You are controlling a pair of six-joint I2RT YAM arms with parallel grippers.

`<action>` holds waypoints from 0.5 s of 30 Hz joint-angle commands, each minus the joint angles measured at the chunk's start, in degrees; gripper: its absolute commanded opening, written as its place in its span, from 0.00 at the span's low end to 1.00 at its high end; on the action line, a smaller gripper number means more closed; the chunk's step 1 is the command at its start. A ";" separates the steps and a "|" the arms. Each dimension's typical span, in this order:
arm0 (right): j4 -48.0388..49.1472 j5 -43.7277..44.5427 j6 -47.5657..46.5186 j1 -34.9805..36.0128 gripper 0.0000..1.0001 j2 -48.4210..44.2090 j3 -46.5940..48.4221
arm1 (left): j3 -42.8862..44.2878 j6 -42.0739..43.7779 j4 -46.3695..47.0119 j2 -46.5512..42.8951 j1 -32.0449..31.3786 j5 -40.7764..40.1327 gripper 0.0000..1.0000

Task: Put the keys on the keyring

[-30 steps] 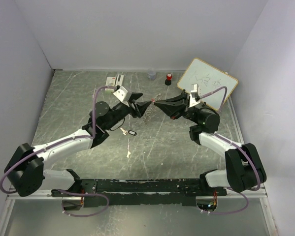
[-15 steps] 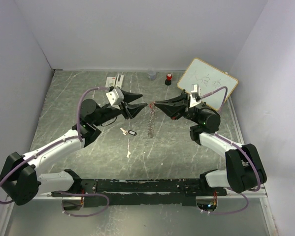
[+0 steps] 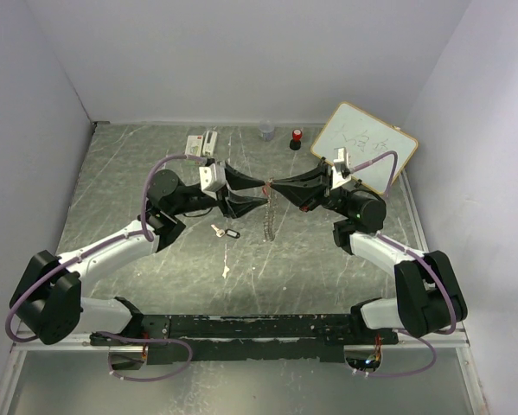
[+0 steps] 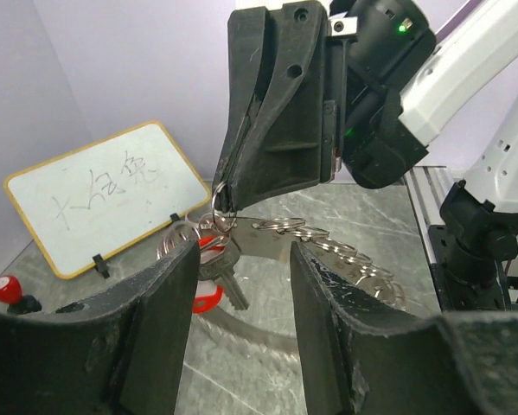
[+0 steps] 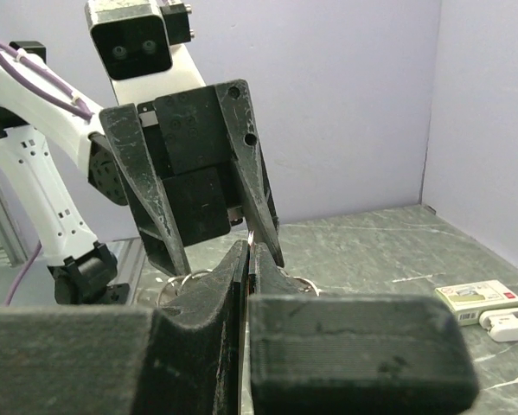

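Mid-air, tip to tip: my right gripper [image 3: 273, 184] is clenched on the keyring [image 3: 265, 220]. It pinches the top loop between its tips, and the rest of the linked rings sweeps out sideways from them toward the front of the table.

Facing it, my left gripper [image 3: 264, 192] stands released. Its two fingers [image 4: 155, 328] are spread to either side of the right gripper's point and grip nothing.

Through the left wrist camera, the red key [image 4: 207, 298] shows just below the right tips, beside the pinched loop, with the rings trailing off to one side. I cannot tell whether that key is threaded on.

The black key [image 3: 227, 232] lies flat on the table, below the left fingers and back toward that arm's base, well apart from the keyring. A whiteboard [image 3: 365, 147] stands beyond the right wrist.
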 commanded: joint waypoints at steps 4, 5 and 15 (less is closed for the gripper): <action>16.59 -0.78 0.42 -0.54 0.00 0.06 -0.50 | 1.17 -1.71 6.25 -0.84 0.97 3.96 0.56; 16.56 -0.83 0.44 -0.50 0.00 0.07 -0.56 | 1.46 -1.82 6.26 -0.58 1.01 4.11 0.57; 16.67 -1.51 0.59 -0.56 0.00 0.38 -0.60 | 3.65 -2.69 6.92 1.98 1.19 5.17 0.55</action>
